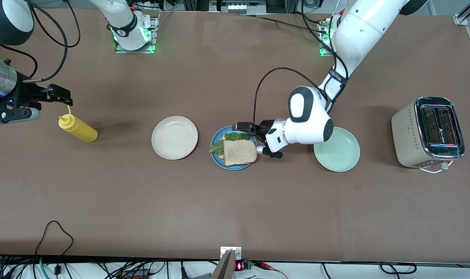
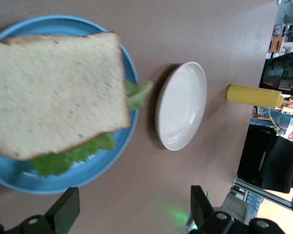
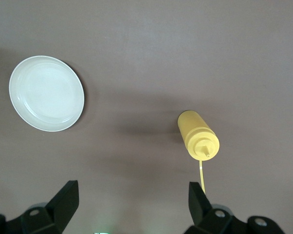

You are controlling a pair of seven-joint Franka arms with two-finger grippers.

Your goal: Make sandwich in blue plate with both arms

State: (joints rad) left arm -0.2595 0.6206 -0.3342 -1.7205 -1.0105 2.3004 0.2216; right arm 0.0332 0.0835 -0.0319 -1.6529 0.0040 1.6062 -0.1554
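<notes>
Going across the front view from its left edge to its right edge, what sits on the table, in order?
Yellow squeeze bottle → cream-white plate → blue plate carrying the sandwich → mint-green plate → toaster.

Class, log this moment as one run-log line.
left gripper: open, beside blue plate | sandwich: on plate | right gripper: open, over yellow bottle

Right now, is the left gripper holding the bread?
No, the left gripper is open and empty beside the blue plate.
</notes>
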